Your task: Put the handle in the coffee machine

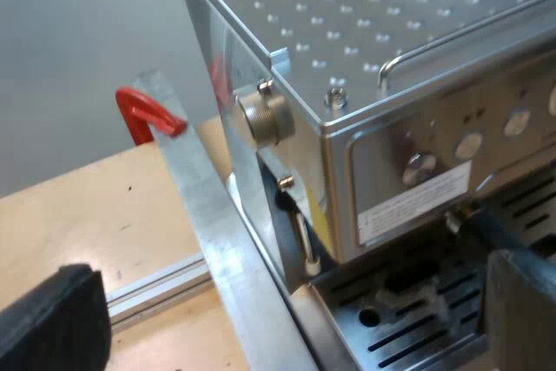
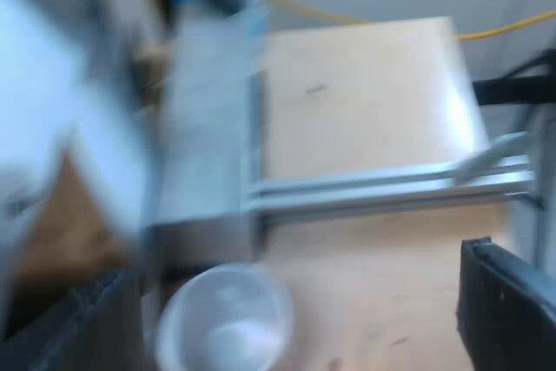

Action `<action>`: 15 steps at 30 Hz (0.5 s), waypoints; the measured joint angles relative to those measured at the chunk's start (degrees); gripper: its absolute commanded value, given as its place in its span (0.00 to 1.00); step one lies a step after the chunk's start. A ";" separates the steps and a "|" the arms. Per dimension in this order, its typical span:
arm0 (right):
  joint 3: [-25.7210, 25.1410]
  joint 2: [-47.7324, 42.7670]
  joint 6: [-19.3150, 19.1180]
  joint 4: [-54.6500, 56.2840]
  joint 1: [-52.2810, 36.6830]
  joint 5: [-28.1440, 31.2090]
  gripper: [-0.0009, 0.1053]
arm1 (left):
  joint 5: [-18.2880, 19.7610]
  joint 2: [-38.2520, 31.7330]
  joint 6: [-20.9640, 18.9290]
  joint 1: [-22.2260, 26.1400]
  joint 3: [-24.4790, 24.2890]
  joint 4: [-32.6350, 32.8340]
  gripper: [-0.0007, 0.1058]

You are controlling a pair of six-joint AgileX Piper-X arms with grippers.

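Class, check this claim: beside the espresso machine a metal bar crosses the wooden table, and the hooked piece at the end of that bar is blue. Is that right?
Not quite. The hooked piece is red, not blue, as the left wrist view shows. The rest stands: it sits at the end of the metal bar, which crosses the wooden table beside the espresso machine.

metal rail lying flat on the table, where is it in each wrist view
Left wrist view: the metal rail lies on the wooden table, meeting the wider metal bar beside the coffee machine.
Right wrist view: the metal rail crosses the wooden table beyond the glass, meeting the wider metal bar.
Shared landmark: where rail meets bar.
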 measured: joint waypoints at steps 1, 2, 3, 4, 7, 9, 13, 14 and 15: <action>0.00 -0.49 0.00 -0.04 -0.60 0.39 0.72 | 0.00 -0.18 -0.50 0.00 0.00 0.00 0.83; 0.29 -1.46 0.00 -0.04 -1.65 1.06 0.72 | 0.13 -0.38 -1.49 0.00 0.00 -0.02 0.83; 0.78 -2.91 0.00 -0.04 -2.63 1.38 0.72 | 0.80 -0.55 -2.52 0.00 -0.16 0.64 0.83; 0.98 -3.72 -0.18 -0.04 -3.03 1.43 0.72 | 1.19 -0.63 -2.71 0.00 -0.15 1.00 0.83; 2.73 -7.95 -1.29 0.25 -3.71 3.50 0.72 | 1.86 -1.05 -2.97 0.00 -0.15 2.43 0.83; 4.58 -11.22 -1.57 0.24 -3.71 5.37 0.72 | 1.84 -2.16 -3.24 0.00 -0.15 2.76 0.83; 7.95 -18.65 -2.26 0.24 -3.71 6.97 0.72 | 1.84 -4.84 -3.28 0.00 -0.15 2.85 0.83; 8.97 -21.15 -2.49 0.41 -3.71 7.17 0.72 | 1.95 -5.71 -3.28 0.00 -0.15 2.80 0.83; 9.96 -24.20 -3.15 0.41 -3.71 7.32 0.72 | 1.96 -6.84 -3.28 0.00 -0.15 2.80 0.83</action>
